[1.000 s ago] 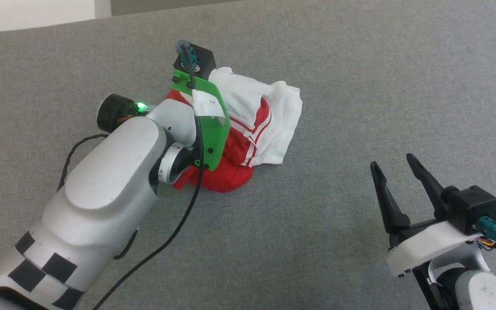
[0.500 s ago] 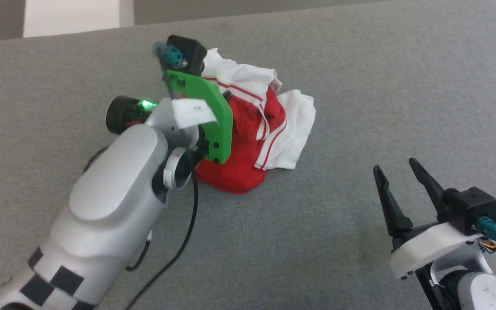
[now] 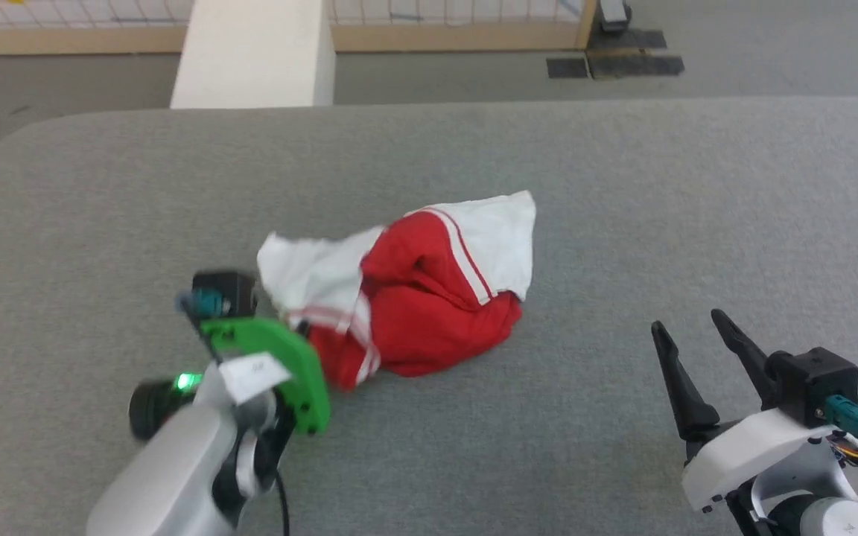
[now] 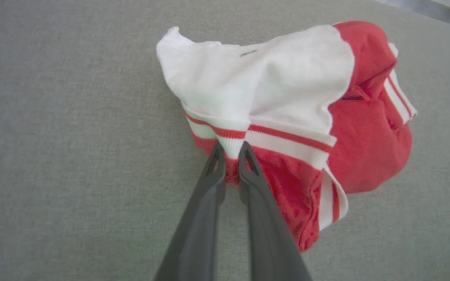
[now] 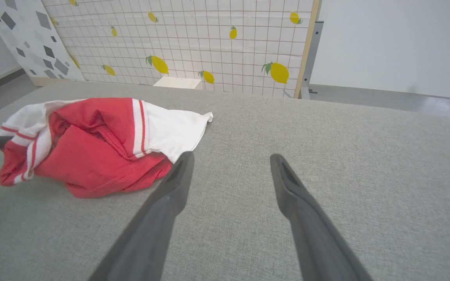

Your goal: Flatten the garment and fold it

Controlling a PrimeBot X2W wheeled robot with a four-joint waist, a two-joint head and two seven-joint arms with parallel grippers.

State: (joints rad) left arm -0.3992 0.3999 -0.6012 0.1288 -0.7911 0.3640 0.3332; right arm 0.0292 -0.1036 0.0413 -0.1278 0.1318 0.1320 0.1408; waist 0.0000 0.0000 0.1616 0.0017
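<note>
The garment (image 3: 414,305) is a crumpled red and white heap in the middle of the grey padded surface (image 3: 623,193); its white sleeves and striped trim show, any lettering is hidden in the folds. In the left wrist view my left gripper (image 4: 231,150) is shut on the garment (image 4: 287,97), pinching the red-and-white striped trim at the heap's near edge. In the head view that gripper's fingers are hidden behind its green wrist mount at the heap's left. My right gripper (image 3: 690,333) stands open at the lower right, well clear of the garment (image 5: 92,144), with nothing between its fingers.
The surface's far edge runs behind the heap, with floor beyond it. A white block (image 3: 250,52) stands past that edge on the left. A tiled panel with lemon prints (image 5: 193,43) backs the scene. Bare grey surface stretches to the right of the garment.
My left gripper has shut on the striped trim and pulled back toward me with it, dragging the heap over. The head camera has tilted up. The right gripper has shifted slightly.
</note>
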